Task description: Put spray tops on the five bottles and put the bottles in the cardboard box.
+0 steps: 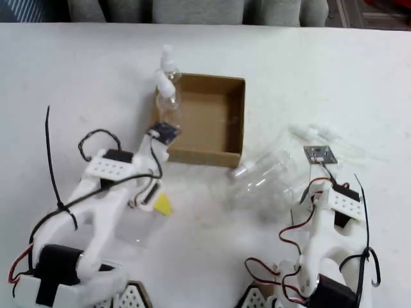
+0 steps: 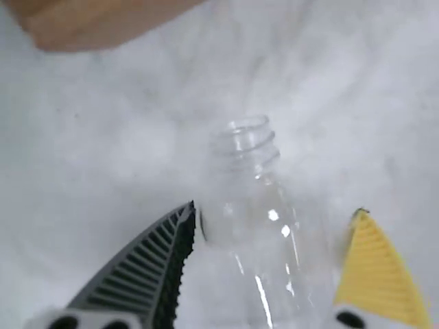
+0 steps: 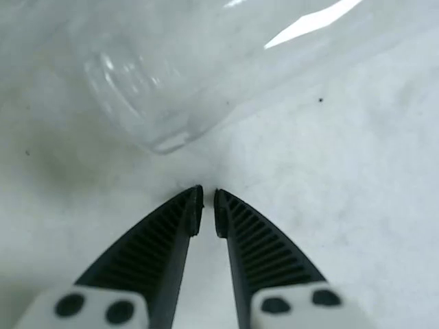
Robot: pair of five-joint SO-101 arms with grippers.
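Observation:
A clear bottle with an open threaded neck and no spray top sits between the black and yellow fingers of my left gripper, which is open around its shoulders. In the high view the yellow finger shows just in front of the cardboard box. My right gripper is shut with nothing in it, its tips just short of a clear bottle lying on its side. Two bottles with white spray tops stand at the box's far left corner.
Several clear bottles lie in a loose heap right of the box, one with a white top. Loose spray tops with tubes lie farther right. Both arms' cables hang near the table's front edge.

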